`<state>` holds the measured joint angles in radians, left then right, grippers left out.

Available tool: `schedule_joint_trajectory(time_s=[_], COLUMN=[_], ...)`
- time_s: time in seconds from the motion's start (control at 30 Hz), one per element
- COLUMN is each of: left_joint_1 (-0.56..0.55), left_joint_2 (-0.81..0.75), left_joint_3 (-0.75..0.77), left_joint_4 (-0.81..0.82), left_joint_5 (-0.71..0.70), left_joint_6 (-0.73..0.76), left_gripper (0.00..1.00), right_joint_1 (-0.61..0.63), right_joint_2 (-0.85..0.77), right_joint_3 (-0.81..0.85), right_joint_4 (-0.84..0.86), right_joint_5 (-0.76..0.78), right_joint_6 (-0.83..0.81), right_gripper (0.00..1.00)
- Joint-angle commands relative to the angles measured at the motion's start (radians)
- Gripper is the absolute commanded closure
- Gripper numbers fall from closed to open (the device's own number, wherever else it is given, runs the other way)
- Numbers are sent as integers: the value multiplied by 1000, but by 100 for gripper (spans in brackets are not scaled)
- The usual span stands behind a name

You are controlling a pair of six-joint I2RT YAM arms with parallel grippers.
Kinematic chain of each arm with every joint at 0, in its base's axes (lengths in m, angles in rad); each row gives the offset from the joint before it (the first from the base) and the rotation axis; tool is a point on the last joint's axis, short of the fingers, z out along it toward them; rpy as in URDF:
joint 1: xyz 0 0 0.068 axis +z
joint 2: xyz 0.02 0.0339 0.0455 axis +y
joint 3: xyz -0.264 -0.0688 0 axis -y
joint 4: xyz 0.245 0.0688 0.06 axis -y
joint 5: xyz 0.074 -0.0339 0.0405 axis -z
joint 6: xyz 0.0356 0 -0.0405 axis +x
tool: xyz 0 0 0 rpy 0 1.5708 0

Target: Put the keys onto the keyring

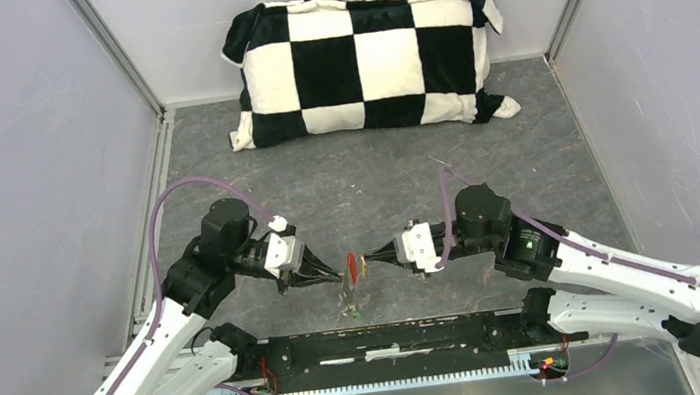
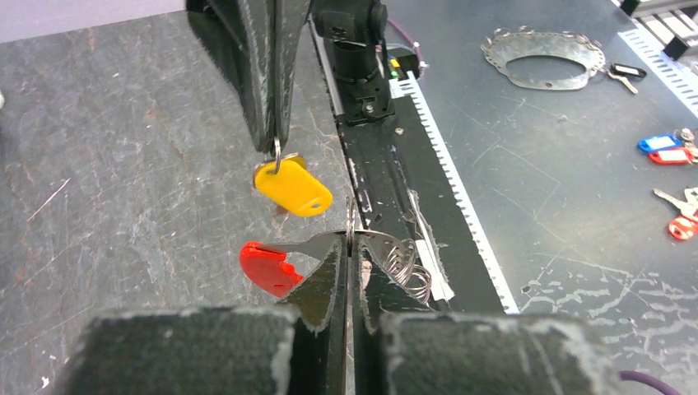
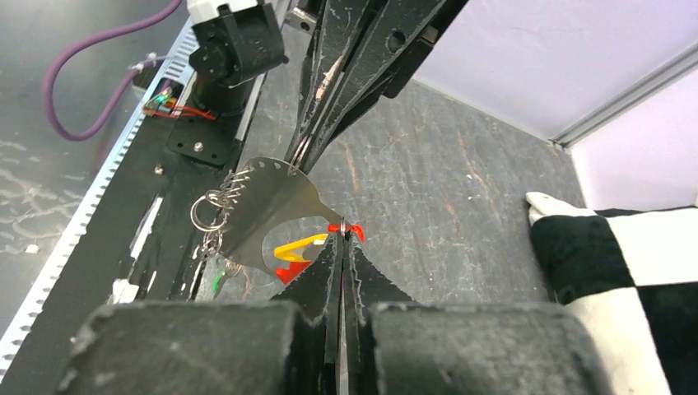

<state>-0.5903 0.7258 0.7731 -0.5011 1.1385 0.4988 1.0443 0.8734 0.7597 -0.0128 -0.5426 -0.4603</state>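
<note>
While top view has the left gripper (image 1: 334, 276) and right gripper (image 1: 371, 257) nose to nose over the table (image 1: 373, 174), left wrist view shows left clamped on the keyring (image 2: 383, 243), and right wrist view shows right pinching the yellow key (image 3: 300, 245) beside it, threading apparently unfinished.

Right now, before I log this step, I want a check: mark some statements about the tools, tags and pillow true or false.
1. Both tools are shut. True: left tool, right tool.
2. A yellow tag hangs from the right tool. True.
3. The checkered pillow lies between the arms. False: it sits by the far wall.
4. The left tool is empty. False: it pinches a flat metal plate carrying small rings.
5. A red tag shows near the tool tips. True.
</note>
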Motion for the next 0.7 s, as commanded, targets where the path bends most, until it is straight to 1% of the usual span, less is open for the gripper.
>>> schedule_joint_trajectory(time_s=[0.0,0.1,0.27,0.4,0.67], left_joint_1=[0,1,0,1,1], left_joint_2=[-6,-9,-4,2,35], left_joint_3=[21,27,21,19,38], left_joint_4=[-42,-59,-59,-60,-59], left_joint_5=[97,112,133,144,144], left_joint_6=[104,169,204,223,232], left_gripper=[98,98,98,98,98], right_joint_1=[32,42,68,100,130], right_joint_2=[49,60,94,121,116], right_joint_3=[105,129,182,207,216], right_joint_4=[-176,-211,-276,-283,-260], right_joint_5=[-1,-10,-33,-22,25], right_joint_6=[-99,-151,-242,-263,-287], right_gripper=[99,99,99,99,99])
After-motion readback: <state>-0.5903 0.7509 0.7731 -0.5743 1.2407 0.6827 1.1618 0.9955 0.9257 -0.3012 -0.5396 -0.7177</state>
